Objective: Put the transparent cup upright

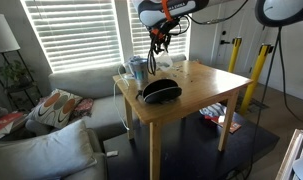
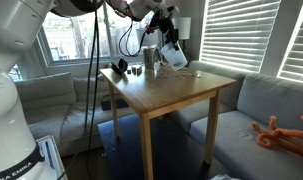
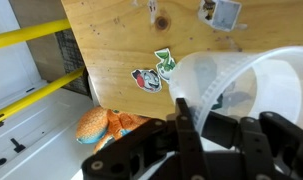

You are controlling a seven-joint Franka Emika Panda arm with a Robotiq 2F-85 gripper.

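My gripper (image 3: 216, 125) is shut on the rim wall of the transparent cup (image 3: 246, 80), one finger inside and one outside. In an exterior view the cup (image 2: 174, 55) looks whitish and hangs tilted in the gripper (image 2: 168, 46) above the far part of the wooden table (image 2: 176, 95). In an exterior view the gripper (image 1: 159, 40) is above the table's back edge; the cup is hard to make out there. The opaque blue-grey cup (image 1: 139, 70) stands upright on the table and also shows in an exterior view (image 2: 149, 58).
A wide black oval object (image 1: 161, 91) lies near the table's edge. A colourful sticker (image 3: 156, 72) is on the tabletop. An orange soft toy (image 3: 106, 125) lies on a grey sofa. Yellow posts (image 1: 253, 70) stand beside the table, and grey sofas (image 1: 51, 140) surround it.
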